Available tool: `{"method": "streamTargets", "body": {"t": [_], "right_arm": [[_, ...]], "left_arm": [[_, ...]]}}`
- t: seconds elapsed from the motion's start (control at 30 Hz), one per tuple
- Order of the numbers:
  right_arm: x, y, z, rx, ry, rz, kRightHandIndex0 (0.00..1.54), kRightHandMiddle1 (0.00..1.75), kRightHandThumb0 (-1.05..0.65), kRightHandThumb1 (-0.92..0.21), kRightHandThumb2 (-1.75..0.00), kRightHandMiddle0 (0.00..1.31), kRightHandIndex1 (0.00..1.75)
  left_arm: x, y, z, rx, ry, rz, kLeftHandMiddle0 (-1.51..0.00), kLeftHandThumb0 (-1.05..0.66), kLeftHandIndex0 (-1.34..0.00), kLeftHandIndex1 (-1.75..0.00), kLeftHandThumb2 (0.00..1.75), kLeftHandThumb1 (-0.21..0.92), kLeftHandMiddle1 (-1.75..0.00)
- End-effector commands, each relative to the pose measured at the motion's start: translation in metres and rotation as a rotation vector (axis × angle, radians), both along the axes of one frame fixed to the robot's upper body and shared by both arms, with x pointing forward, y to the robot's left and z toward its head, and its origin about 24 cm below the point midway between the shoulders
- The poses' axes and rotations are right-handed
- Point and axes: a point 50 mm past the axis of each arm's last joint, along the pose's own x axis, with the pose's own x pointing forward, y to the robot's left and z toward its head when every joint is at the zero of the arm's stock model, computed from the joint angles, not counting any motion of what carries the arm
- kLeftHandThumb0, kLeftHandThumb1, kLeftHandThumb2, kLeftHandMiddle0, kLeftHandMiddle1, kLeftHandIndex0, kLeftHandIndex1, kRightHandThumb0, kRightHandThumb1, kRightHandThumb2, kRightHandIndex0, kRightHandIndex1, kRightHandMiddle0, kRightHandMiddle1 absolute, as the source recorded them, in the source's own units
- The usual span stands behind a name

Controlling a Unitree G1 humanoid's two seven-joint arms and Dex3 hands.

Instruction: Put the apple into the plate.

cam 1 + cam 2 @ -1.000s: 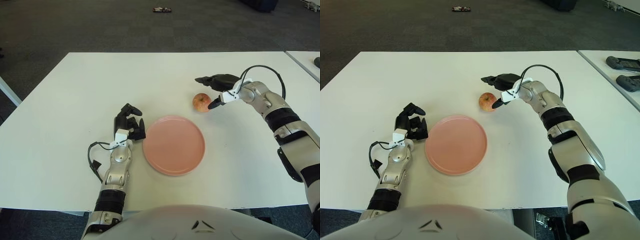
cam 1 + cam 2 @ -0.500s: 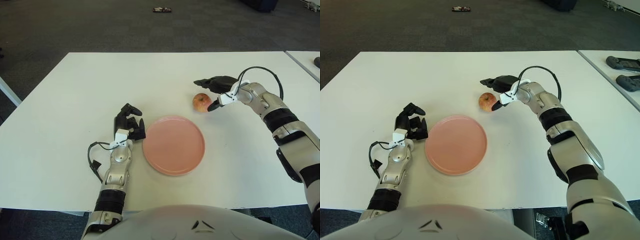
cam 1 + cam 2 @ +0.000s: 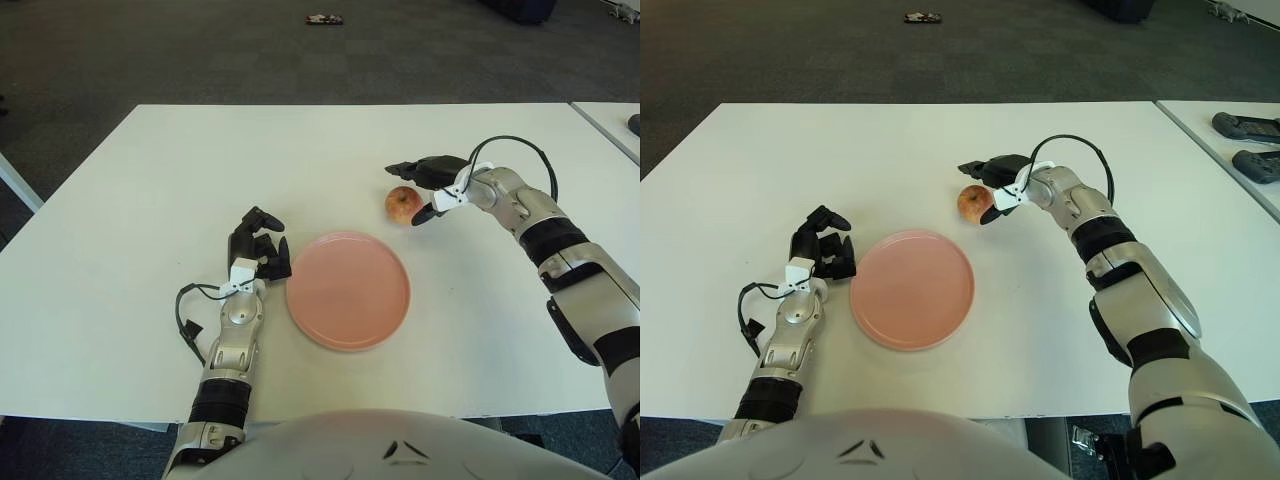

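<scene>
A small red-yellow apple (image 3: 402, 203) sits on the white table, just beyond the far right rim of the pink plate (image 3: 348, 289). My right hand (image 3: 421, 191) reaches in from the right with its dark fingers spread around the apple's right side, one above and one below, very close to it. Whether they touch it I cannot tell. My left hand (image 3: 259, 247) shows just left of the plate, its fingers curled and holding nothing.
A second table's edge (image 3: 606, 117) shows at the far right, with dark devices (image 3: 1248, 126) on it. A small dark object (image 3: 324, 19) lies on the carpet beyond the table.
My right hand has crept left toward the apple, its fingers now bracketing the fruit more closely. The apple, plate and left hand have not moved.
</scene>
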Motion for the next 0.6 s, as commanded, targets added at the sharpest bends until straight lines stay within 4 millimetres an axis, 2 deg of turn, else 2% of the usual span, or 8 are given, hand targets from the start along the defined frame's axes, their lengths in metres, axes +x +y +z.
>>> {"method": "streamTargets", "body": {"t": [0.0, 0.57], "right_arm": [[-0.002, 0.002, -0.004, -0.020, 0.014, 0.006, 0.00, 0.00, -1.05, -0.92, -0.20, 0.00, 0.00], [-0.004, 0.007, -0.020, -0.070, 0.062, -0.007, 0.00, 0.00, -1.05, -0.92, -0.20, 0.00, 0.00]], "left_arm": [[0.001, 0.000, -0.002, 0.011, 0.012, 0.004, -1.24, -0.56, -0.77, -1.75, 1.56, 0.12, -1.75], [0.000, -0.002, -0.001, 0.001, 0.012, 0.001, -1.23, -0.54, -0.74, -1.75, 1.51, 0.16, -1.75]]}}
